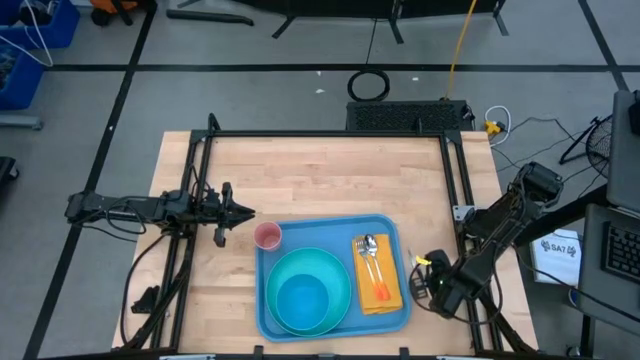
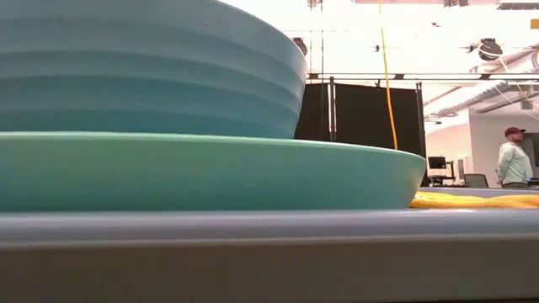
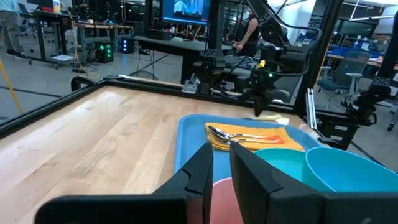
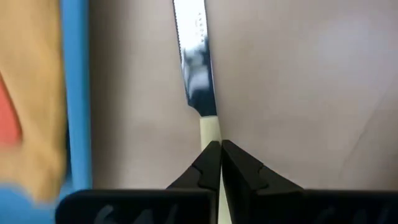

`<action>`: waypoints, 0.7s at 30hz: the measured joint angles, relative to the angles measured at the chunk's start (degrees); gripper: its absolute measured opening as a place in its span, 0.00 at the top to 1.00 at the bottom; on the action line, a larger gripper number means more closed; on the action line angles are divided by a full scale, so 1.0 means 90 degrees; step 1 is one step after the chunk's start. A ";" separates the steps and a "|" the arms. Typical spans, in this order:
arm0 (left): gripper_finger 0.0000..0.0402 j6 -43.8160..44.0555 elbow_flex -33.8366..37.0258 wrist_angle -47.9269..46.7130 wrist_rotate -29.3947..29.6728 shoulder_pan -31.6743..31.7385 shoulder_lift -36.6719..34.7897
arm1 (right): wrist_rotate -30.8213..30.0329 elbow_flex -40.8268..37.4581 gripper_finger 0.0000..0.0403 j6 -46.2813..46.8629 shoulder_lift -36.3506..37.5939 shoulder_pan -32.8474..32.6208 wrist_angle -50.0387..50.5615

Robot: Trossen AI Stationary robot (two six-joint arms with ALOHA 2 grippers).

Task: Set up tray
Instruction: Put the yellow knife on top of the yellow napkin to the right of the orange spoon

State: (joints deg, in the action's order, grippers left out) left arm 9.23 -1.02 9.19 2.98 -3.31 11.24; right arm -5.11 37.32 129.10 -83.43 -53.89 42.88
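Tray: the blue tray (image 1: 392, 228) lies at the near middle of the table (image 1: 320, 180), flat, with its rim showing all round.
On the tray: a turquoise bowl (image 1: 305, 296) sits on a turquoise plate (image 1: 285, 265); beside them a yellow napkin (image 1: 385, 290) carries a spoon (image 1: 371, 250) and an orange-handled utensil (image 1: 376, 285).
Cup: a pink cup (image 1: 267, 236) stands at the tray's far left corner, whether on the rim or just inside cannot be told.
Right gripper: the right gripper (image 4: 220, 147) is down at the table just outside the tray's right edge, its fingers pressed together, empty, just over the pale handle of a knife (image 4: 194, 56), whose serrated blade points away from it.
Left gripper: the left gripper (image 3: 221, 163) hovers just beside the pink cup, fingers part-way open with nothing clearly between them.
Step in hand: likely lifting the knife to lay it on the napkin.
Doing it well: the fingers are over the handle's end near the blade, where a grip may let the knife swing; it should be raised level, carried clear over the rim, and set down parallel to the spoon without nudging it.
Risk: the thin handle could slip or twist in the pinch.
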 joint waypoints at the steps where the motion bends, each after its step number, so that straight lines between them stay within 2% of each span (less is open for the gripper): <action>1: 0.86 0.0000 0.0000 0.0001 0.0000 0.0002 -0.0002 | -0.0190 0.0000 0.99 -0.0041 0.0000 0.0029 0.0182; 5: 0.86 -0.0001 0.0000 0.0000 0.0001 0.0001 -0.0001 | -0.0688 -0.0022 0.99 -0.0168 -0.0011 0.0124 0.0670; 12: 0.86 0.0000 0.0000 0.0000 0.0002 0.0002 -0.0002 | -0.0729 -0.0022 0.97 -0.0625 0.0277 0.0160 0.0550; 21: 0.86 0.0000 0.0000 0.0000 0.0002 0.0002 -0.0001 | -0.0715 -0.0036 0.78 -0.0763 0.0954 0.0243 0.0760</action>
State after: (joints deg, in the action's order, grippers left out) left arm 9.23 -1.02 9.19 3.01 -3.29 11.23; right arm -11.55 36.99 122.24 -74.84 -51.70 49.72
